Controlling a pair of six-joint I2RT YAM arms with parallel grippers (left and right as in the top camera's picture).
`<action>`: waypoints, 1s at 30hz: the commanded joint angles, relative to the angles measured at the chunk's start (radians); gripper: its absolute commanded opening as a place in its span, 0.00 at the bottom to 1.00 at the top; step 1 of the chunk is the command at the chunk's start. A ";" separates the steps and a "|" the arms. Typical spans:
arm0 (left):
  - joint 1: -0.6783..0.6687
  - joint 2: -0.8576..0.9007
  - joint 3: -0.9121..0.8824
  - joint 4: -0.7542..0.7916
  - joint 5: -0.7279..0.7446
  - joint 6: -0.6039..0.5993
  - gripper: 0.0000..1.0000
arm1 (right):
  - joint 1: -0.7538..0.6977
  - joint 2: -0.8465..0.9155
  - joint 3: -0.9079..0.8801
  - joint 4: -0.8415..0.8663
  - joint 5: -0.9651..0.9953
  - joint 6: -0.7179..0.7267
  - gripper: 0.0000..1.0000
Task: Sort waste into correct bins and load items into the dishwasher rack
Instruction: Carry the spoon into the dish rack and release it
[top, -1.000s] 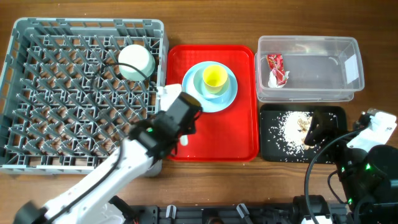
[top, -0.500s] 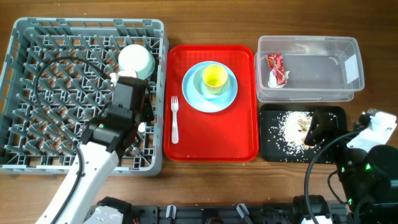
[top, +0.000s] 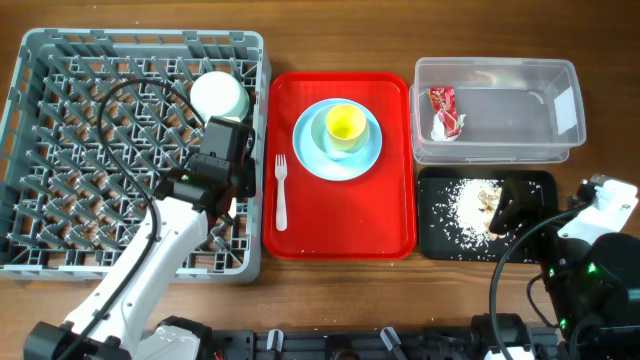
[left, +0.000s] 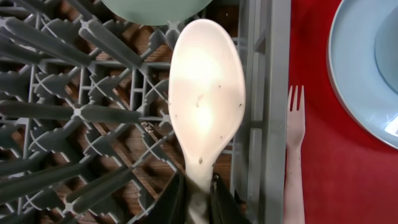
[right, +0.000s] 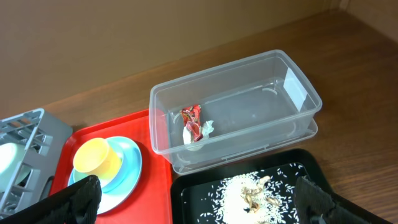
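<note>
A second ago the left arm (top: 165, 235) reached over the near left corner of the red tray (top: 340, 225). Now it stands over the right side of the dishwasher rack (top: 140, 40), and the spoon (left: 205, 106) has come with it. The left jaws are clenched on the spoon's handle, its bowl pointing toward the mint-green bowl (left: 155, 9) already in the rack. The fork (top: 281, 190) lies alone on the red tray, so we judge the spoon near its drop and the fork next, with the plate (top: 318, 155) and yellow cup (top: 345, 124) to follow.

The right arm has not moved; its jaws stay spread wide and empty, beside the black tray (top: 535, 180) of rice (top: 465, 205). The wrappers (top: 445, 112) sit in the clear tub (top: 510, 115).

From overhead the wrist hides only part of the spoon. In the left wrist view we cannot tell whether the spoon touches the pegs or hangs above them. We find no pale blue cup in any view.
</note>
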 joint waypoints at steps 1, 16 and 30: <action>0.006 0.018 0.004 0.005 0.011 0.016 0.11 | -0.003 0.000 0.008 0.003 -0.010 -0.018 1.00; 0.007 0.036 0.004 -0.007 -0.015 0.016 0.15 | -0.003 0.000 0.008 0.002 -0.010 -0.018 1.00; 0.006 -0.066 0.107 -0.061 0.057 -0.111 0.18 | -0.003 0.000 0.008 0.002 -0.010 -0.018 1.00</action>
